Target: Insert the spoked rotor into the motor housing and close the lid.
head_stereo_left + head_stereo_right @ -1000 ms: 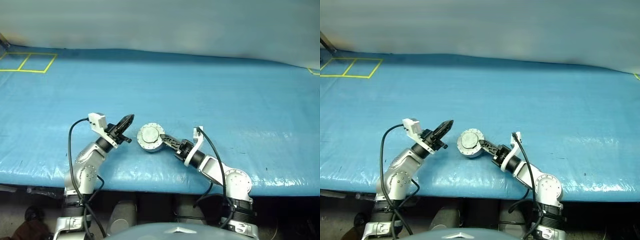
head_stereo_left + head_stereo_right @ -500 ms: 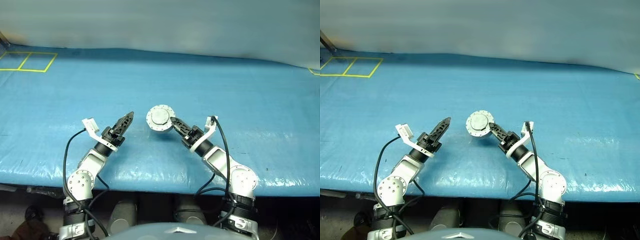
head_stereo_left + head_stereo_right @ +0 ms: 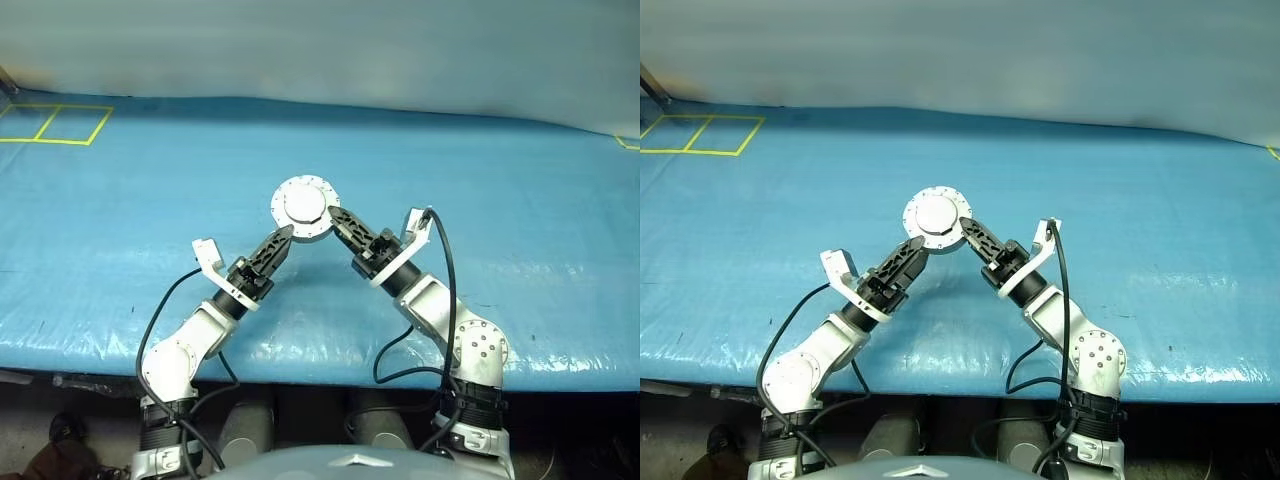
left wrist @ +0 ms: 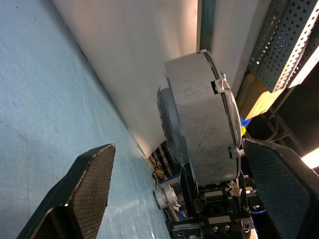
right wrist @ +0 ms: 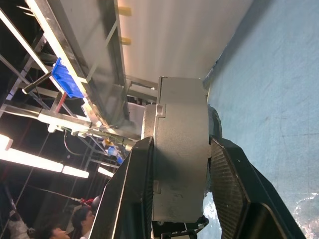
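Both claws meet near the front edge of the blue surface point(image 3: 480, 180), about midway along it, their arms rising in an upside-down V. On the right, the claw point(image 3: 330, 214) pinches the motor housing point(image 3: 304, 209) across its thickness; the right wrist view shows one black finger point(image 5: 128, 196) pressed on each flat face of the grey drum point(image 5: 180, 164), jaws parted only as far as the drum is thick. That claw holds the housing up off the surface with its round face turned toward the head camera.

On the left, the claw point(image 3: 281, 238) stands wide open and grips nothing. Its tips sit just under the lower left rim of the housing, very close to it, though whether they touch cannot be told. In the left wrist view its two fingers point(image 4: 92, 184) spread far apart, with the drum point(image 4: 202, 127) seen edge-on between and beyond them.

The housing appears shut, with the lid point(image 3: 305, 204) as a plain pale disc on the facing side, ringed by a flange of small bolt heads. Its inside is hidden.

Farther back, the blue surface runs bare to its far edge, where a pale wall point(image 3: 320, 50) begins. Yellow tape point(image 3: 60, 125) marks out squares at the far left corner, and a short yellow mark point(image 3: 628, 144) lies at the far right edge.
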Robot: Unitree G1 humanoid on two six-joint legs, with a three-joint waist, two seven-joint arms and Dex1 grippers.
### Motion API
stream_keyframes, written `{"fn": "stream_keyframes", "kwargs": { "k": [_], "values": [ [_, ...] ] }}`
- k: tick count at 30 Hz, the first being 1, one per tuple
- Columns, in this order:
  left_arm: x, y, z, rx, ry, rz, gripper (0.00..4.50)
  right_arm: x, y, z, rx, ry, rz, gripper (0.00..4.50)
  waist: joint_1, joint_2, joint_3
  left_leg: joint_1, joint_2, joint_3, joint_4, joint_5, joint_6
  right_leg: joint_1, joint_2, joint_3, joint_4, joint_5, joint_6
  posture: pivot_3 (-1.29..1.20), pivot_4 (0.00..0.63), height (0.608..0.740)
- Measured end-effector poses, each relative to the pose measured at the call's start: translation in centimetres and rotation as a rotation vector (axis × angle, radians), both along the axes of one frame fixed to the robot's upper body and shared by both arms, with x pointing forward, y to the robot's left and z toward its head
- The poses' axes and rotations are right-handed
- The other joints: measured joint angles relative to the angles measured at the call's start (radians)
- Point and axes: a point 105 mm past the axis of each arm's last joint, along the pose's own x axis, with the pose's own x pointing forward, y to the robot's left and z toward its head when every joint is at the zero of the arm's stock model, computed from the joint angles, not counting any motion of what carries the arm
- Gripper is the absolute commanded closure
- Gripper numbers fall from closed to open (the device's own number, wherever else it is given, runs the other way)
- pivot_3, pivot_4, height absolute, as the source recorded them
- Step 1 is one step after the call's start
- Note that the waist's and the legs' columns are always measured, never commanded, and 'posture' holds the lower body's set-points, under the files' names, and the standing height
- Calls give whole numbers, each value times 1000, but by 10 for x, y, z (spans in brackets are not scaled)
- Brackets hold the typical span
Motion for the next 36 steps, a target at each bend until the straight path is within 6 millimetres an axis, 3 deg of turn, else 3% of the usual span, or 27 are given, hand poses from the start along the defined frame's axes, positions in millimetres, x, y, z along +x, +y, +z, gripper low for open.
{"fn": "stream_keyframes", "kwargs": {
  "k": [13, 16, 20, 30, 31, 35, 36],
  "values": [
    [5, -9, 11, -52, -35, -2, 60, -13, 17, -14, -63, 27, 90, 3234, 2, 0, 0, 0, 0, 0, 0, 0, 0, 0, 0, 0, -1, 0, 0, 0, 150, 740],
    [9, -9, 11, -62, -30, 22, 622, -13, 18, -15, -69, 22, 96, 3234, 2, 0, 0, 0, 0, 0, 0, 0, 0, 0, 0, 0, -1, 0, 0, 0, 150, 740],
    [11, -8, 7, -60, -24, 39, 1839, -13, 17, -14, -64, 12, 93, 3234, 2, 0, 0, -1, 0, 0, 1, 0, 0, 0, 0, 0, -1, 0, 0, 0, 150, 740],
    [13, -9, 6, -57, -6, 49, 1863, -10, 16, -14, -86, -26, 64, 3234, 2, 0, 0, -1, 0, 0, 1, 0, 0, 0, 0, 0, -1, 0, 0, 0, 150, 740],
    [13, -9, 5, -55, -4, 49, 1863, -10, 16, -15, -92, -31, 59, 2506, 2, 0, 0, -1, 0, 0, 1, 0, 0, 0, 0, 0, -1, 0, 0, 0, 150, 740],
    [14, -10, 0, -31, 21, 62, 1863, -5, 12, -16, -129, -49, 10, 1309, 2, 0, 0, -1, 0, 0, 1, 0, 0, 0, 0, 0, -1, 0, 0, 0, 150, 740],
    [14, -9, -2, -21, 34, 70, 1863, -3, 10, -14, -129, -65, -15, 1309, 2, 0, 0, -1, 0, 0, 1, 0, 0, 0, 0, 0, -1, 0, 0, 0, 150, 740]
  ]
}}
